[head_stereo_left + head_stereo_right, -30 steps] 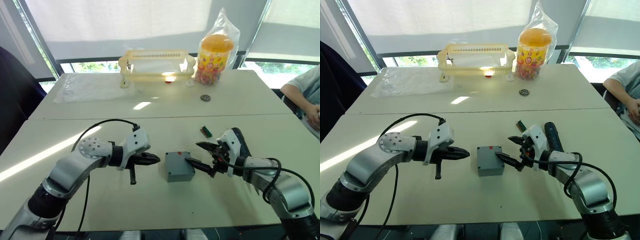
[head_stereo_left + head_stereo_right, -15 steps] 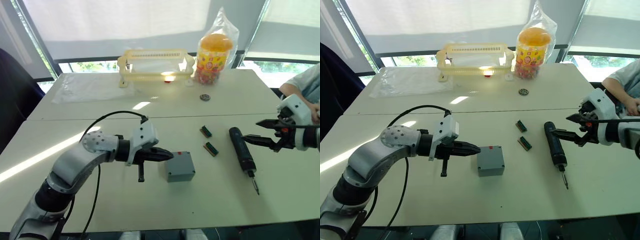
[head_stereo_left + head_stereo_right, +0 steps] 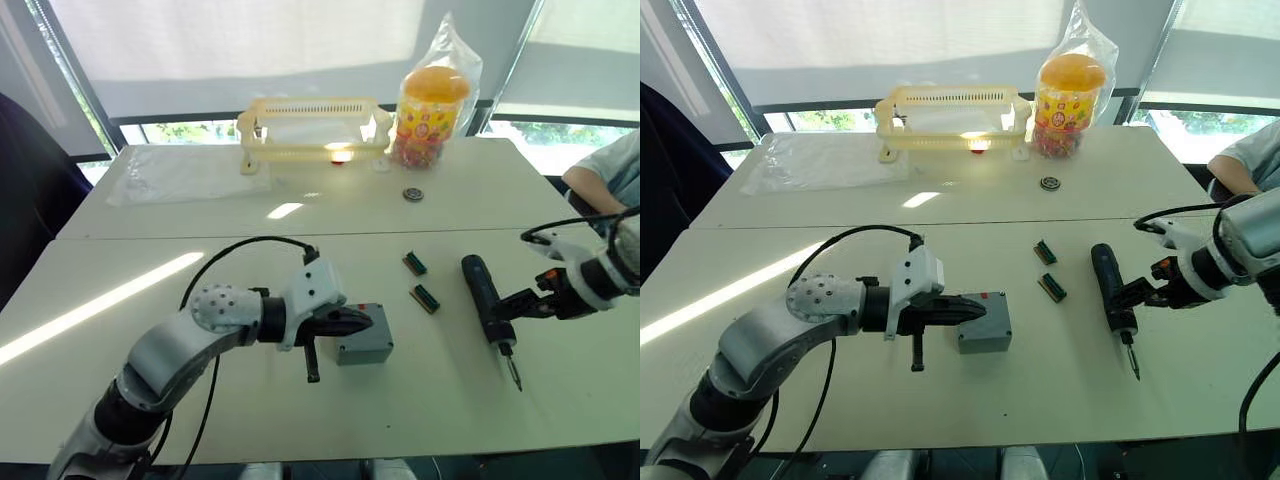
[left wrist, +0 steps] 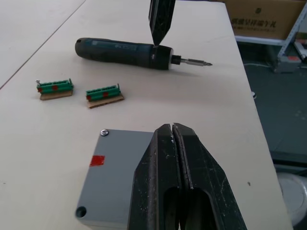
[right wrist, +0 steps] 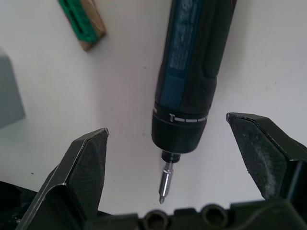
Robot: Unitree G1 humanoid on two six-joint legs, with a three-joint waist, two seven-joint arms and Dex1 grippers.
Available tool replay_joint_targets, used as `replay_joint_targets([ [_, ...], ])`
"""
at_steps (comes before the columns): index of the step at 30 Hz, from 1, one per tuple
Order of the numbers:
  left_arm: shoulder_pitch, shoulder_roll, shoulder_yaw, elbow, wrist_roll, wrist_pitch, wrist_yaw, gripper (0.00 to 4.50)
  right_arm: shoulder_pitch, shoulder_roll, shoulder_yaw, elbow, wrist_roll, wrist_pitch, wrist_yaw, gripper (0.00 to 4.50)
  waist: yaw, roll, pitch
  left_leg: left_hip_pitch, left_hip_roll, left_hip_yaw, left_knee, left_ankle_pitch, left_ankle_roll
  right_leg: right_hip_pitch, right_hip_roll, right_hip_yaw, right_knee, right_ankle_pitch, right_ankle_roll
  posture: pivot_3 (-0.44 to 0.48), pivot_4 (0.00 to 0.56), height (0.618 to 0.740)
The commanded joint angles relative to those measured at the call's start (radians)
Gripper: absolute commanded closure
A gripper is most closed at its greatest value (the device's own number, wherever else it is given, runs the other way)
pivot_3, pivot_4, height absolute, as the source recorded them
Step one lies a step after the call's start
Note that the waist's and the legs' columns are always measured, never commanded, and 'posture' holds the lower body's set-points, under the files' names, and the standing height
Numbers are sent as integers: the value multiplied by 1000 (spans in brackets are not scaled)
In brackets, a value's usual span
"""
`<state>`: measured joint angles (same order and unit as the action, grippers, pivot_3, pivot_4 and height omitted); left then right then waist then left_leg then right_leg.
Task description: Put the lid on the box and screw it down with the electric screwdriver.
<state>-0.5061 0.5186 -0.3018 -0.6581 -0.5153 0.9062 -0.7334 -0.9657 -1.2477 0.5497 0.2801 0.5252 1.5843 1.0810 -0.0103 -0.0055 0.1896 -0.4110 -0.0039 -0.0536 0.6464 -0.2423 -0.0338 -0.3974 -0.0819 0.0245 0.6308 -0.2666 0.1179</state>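
Right wrist view: my right gripper (image 5: 170,158) spread wide over the electric screwdriver (image 5: 194,76) — not yet gripping.

A second ago this hand was at the box (image 3: 986,321); it has since swung out to the tool lying on the table (image 3: 940,400), bit toward me; my left gripper (image 4: 173,143), fingers pressed together and empty, has moved in to hover over the lid (image 4: 117,179), which already sits on the box — so screwing comes next.
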Motion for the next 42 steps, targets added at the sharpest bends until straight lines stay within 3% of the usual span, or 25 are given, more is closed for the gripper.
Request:
replay_joint_targets([
  [1,5,-19,3,-53,-16,20,42,4500,-29,0,37,5,-17,5,26,146,-1,0,0,0,0,0,0,0,0,0,0,0,0,0,0,0,150,740],
  [12,1,-49,-3,-59,-33,49,99,4500,-26,106,90,117,-125,-85,0,146,-2,0,0,0,0,0,0,0,0,0,0,0,1,0,1,0,150,740],
  [15,9,-46,-6,-53,-29,40,98,4500,-19,106,152,114,-181,-144,30,1058,-1,0,0,0,0,-1,1,0,0,0,1,-1,1,0,1,0,150,740],
  [18,11,-45,-5,-50,-29,37,97,4500,5,82,178,59,-188,-131,57,2597,-1,0,0,1,0,-1,1,0,0,1,0,-1,1,0,1,0,150,740],
  [21,14,-39,-5,-39,-22,24,88,4500,27,92,127,53,-178,-77,28,2730,1,0,0,1,0,-2,1,0,0,2,0,-1,1,0,1,0,150,740],
  [23,10,-29,-2,-30,-18,14,75,4500,37,137,-14,118,-182,-17,-56,2730,1,0,0,1,0,-2,1,0,0,2,0,-2,1,0,1,0,150,740],
  [26,4,1,21,-2,-20,-8,39,4500,36,222,-354,216,-226,26,-230,2730,-3,-1,-1,1,0,-2,1,0,0,2,0,-1,1,1,0,0,150,740],
  [30,-37,52,22,64,-5,-56,-35,4500,118,289,-769,24,-288,-32,-462,2730,2,2,0,0,-1,0,1,0,0,0,0,0,2,1,0,0,150,740],
  [33,-98,77,12,144,1,-103,-115,4500,209,437,-1121,-336,-381,-128,-673,2730,1,2,0,0,-1,0,-1,0,0,-2,1,0,4,1,1,0,150,740],
  [36,-140,69,34,246,1,-135,-154,4500,224,619,-1288,-595,-436,-176,-833,2730,1,3,-1,-1,-1,-2,-1,0,-1,-5,1,-1,9,0,3,0,150,740],
  [39,-160,29,75,360,-41,-134,-189,4500,79,901,-1471,-759,-325,-315,-932,2730,-13,5,-1,0,-1,-1,0,1,-1,-7,1,0,16,0,3,0,150,740],
  [42,-183,25,46,444,0,-170,-240,4500,173,1076,-1391,-881,-268,-546,-916,2730,-20,6,-2,2,0,-1,-1,1,-1,-8,2,1,19,0,3,0,150,740],
])
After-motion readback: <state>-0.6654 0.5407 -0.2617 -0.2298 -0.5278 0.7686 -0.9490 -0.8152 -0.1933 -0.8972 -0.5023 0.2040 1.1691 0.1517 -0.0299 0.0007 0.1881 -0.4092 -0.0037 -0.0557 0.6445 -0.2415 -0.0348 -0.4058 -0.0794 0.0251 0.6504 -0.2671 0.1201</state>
